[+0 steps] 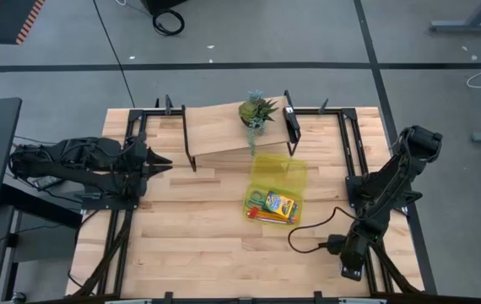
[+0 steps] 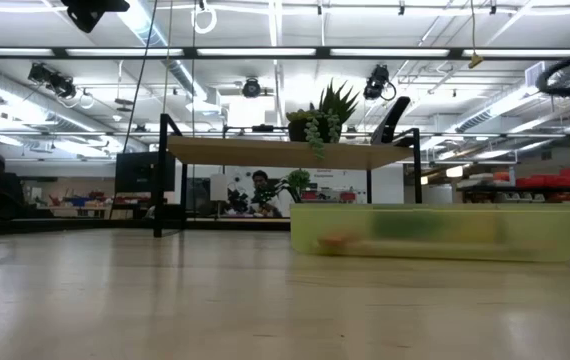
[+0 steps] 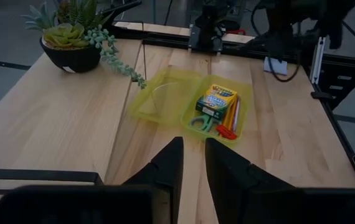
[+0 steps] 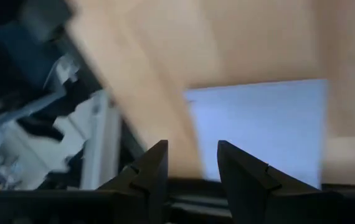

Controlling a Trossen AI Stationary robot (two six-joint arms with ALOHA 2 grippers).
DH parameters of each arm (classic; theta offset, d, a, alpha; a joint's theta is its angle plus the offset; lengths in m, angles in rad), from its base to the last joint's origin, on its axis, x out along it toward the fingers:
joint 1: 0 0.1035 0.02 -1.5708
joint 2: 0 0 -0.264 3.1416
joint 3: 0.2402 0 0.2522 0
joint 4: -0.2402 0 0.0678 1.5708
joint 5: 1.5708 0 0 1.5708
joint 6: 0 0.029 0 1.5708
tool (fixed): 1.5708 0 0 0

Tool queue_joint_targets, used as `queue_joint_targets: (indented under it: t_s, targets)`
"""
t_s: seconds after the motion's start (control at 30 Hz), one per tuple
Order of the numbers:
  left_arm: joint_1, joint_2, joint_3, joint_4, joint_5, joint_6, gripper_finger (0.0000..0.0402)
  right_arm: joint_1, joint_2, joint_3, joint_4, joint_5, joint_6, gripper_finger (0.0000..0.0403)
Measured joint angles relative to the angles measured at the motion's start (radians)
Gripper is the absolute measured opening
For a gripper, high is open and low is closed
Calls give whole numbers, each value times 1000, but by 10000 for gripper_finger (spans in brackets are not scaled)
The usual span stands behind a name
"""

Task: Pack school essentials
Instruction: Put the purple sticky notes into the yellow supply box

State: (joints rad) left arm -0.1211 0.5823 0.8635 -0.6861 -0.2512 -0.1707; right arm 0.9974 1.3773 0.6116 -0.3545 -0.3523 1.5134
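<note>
One crayon box (image 1: 280,203), one pair of scissors (image 3: 200,122) and blurred pencils (image 3: 231,116) lie in the open yellow pouch (image 1: 294,172) mid-table. Left hand (image 3: 193,163), slightly parted, holds nothing; right hand (image 4: 192,163) likewise, over one pale blue notepad (image 4: 260,129).

Pouch (image 2: 432,232) contents just a blur in low view; notepad (image 4: 258,124) blurred, partly hidden behind right gripper's fingers (image 4: 149,171).

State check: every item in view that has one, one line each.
yellow pouch: open, lid flipped back
crayon box: lying in the pouch
scissors: in the pouch
potted plant: upright on the shelf
left gripper: empty, fingers slightly apart
right gripper: empty, fingers slightly apart
</note>
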Motion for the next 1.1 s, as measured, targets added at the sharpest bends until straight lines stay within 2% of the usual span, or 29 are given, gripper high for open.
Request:
queue_joint_targets:
  t_s: [0.2, 0.43, 0.7, 0.8, 0.87, 0.97, 1.1]
  targets:
    - [0, 0, 0, -8, -3, -11, 75, 0, 0, -67, -2, 86, 64, 145]
    - [0, 0, 0, -8, -3, -28, 72, -13, 0, -83, 1, 179, 13, 145]
    - [0, 0, 0, -8, -17, -27, 77, -205, 0, -68, -4, 312, -176, 145]
    - [0, 0, 0, -8, -18, -19, 78, -281, 1, -36, -32, 285, -297, 145]
    - [0, 0, 0, -8, -18, -16, 77, -301, 1, 1, -119, 253, -327, 144]
    - [0, 0, 0, -8, -18, -16, 74, -301, -5, 53, -285, 234, -265, 140]
    - [0, 0, 0, -8, -18, -13, 71, -281, -62, 26, -277, 201, -144, 137]
